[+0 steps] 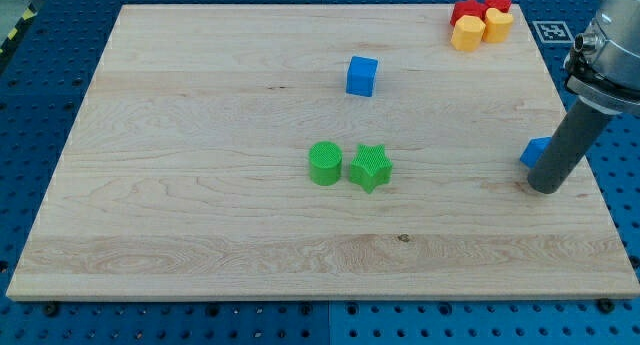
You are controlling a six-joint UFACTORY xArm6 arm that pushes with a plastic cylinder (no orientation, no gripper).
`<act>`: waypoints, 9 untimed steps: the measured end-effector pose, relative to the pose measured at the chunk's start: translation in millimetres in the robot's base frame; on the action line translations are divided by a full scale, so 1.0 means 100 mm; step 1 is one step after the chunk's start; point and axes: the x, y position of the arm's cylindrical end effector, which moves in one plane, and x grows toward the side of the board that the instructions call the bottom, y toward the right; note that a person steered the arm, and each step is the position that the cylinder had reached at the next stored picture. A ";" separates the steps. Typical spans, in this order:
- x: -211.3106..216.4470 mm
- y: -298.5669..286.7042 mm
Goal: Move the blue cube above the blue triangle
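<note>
- Standing at the view's right edge of the wooden board (200,135), the arm's dark rod is slanting down from the upper right, and my tip (545,188) is resting on the board near its right rim.
- Peeking out from behind the rod on its left side is the blue triangle (533,152); the rod is covering most of it, so only a small blue corner is showing, and the tip is sitting just below and right of that corner. Whether rod and block are touching, I cannot tell.
- Sitting well apart from the tip, toward the view's top and a little right of centre, is the blue cube (362,75), alone on bare wood and far to the left of the blue triangle.
- Lying near the middle of the board are two green blocks side by side: the green cylinder (325,163) on the left and the green star (370,168) on the right, very close or just touching.
- Clustering in the top right corner are four blocks packed together: two red blocks (468,10) behind and two yellow blocks (466,33) in front; their exact shapes are hard to make out.
- Carrying no pincer at all, the arm is ending in the plain rod, so nothing is being held.
- Surrounding the board is a blue perforated table (40,95).
</note>
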 end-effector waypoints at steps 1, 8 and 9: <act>-0.08 -0.13; -1.71 -2.06; -1.73 -2.40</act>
